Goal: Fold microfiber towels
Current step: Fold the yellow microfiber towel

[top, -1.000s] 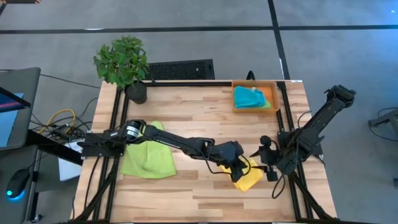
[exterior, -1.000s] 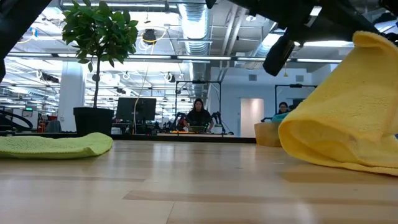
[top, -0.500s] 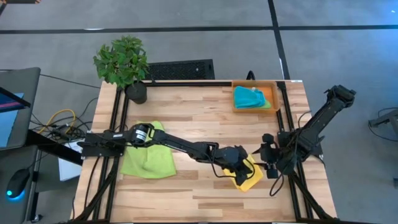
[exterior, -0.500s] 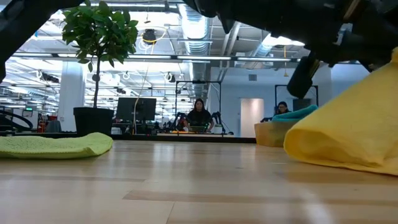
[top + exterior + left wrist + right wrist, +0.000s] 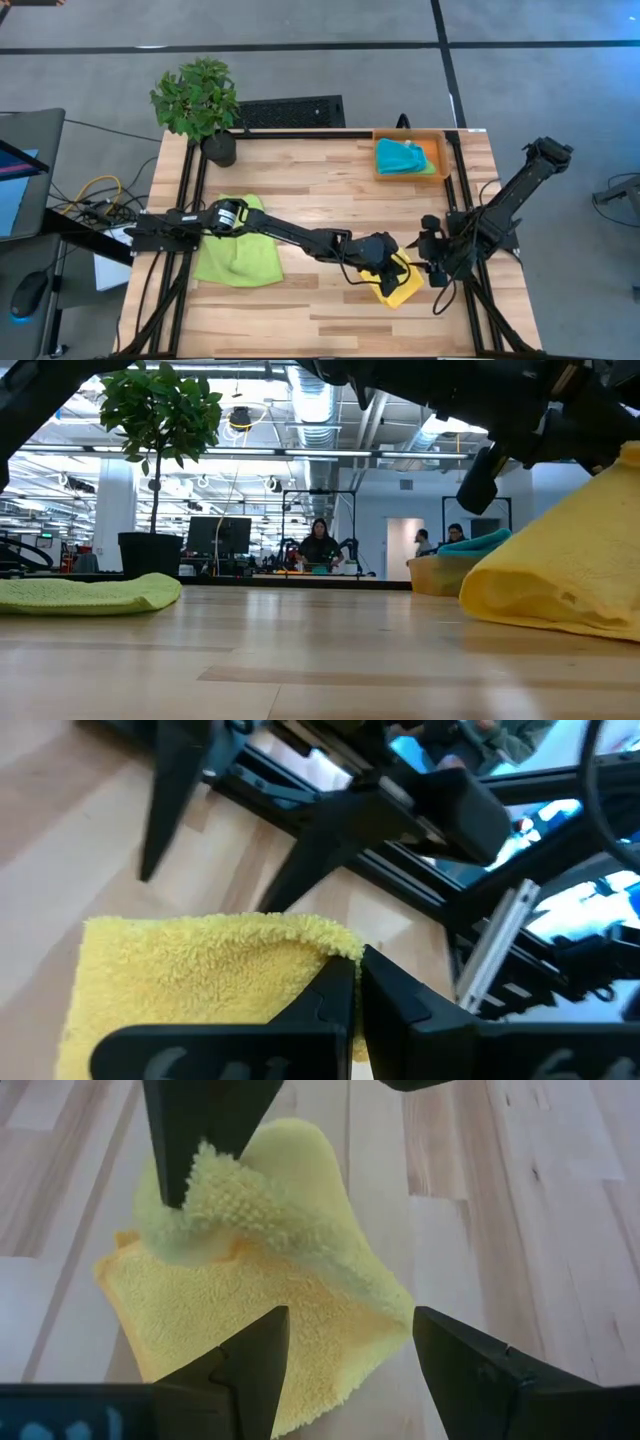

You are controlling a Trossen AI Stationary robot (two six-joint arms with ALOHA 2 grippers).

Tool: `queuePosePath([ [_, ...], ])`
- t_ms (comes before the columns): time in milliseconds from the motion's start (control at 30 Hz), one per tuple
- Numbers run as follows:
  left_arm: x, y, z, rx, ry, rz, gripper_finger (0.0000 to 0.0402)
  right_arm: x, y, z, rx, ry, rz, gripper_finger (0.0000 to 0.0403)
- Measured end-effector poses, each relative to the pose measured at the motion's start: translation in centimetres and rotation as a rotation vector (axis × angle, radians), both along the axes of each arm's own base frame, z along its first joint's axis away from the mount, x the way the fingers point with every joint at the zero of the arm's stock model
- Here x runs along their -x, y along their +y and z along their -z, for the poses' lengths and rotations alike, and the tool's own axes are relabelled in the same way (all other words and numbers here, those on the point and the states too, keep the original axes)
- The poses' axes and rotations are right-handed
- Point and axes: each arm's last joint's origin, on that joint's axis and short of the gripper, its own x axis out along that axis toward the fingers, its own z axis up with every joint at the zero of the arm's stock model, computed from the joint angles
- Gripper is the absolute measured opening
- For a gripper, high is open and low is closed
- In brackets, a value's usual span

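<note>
My left gripper (image 5: 384, 272) was clamped tight on a raised edge of the yellow towel (image 5: 400, 283), lower right of centre in the high view. My right gripper (image 5: 432, 258) sat just beside the towel, fingers (image 5: 250, 1365) spread wide and holding nothing. A green towel (image 5: 238, 252) lay at lower left; the teal towel (image 5: 402, 156) lay in the orange tray (image 5: 440, 150), upper right.

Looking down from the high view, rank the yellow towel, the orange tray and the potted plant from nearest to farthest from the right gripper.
From the right gripper:
1. Yellow towel, right beside it, near the front edge.
2. Orange tray, back right corner.
3. Potted plant, far back left corner.
</note>
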Motion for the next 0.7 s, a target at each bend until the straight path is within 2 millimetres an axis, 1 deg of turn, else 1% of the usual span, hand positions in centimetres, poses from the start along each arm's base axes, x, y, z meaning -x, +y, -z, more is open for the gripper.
queuePosePath([
  [100, 0.0, -0.1, 0.1, -0.025, 0.0, -0.014, 0.0, -0.1, -0.1, 0.0, 0.0, 0.0, 0.005, 0.024],
  [267, -0.1, -0.9, 0.9, -0.032, -0.006, 0.001, 0.0, 0.0, -0.1, 0.0, 0.001, 0.0, 0.005, 0.024],
  [433, -0.4, -1.0, 2.5, 0.003, 0.008, 0.005, 0.0005, 0.0, -0.1, 0.0, 0.005, 0.004, 0.005, 0.024],
  [467, -0.6, -1.0, 2.7, 0.018, -0.013, 0.008, 0.0007, 0.0, -0.1, 0.0, 0.004, 0.006, 0.007, 0.024],
  [700, -0.6, -1.1, 2.8, -0.001, -0.025, 0.045, 0.0031, 0.0, -0.1, 0.1, -0.002, 0.009, 0.015, 0.024],
])
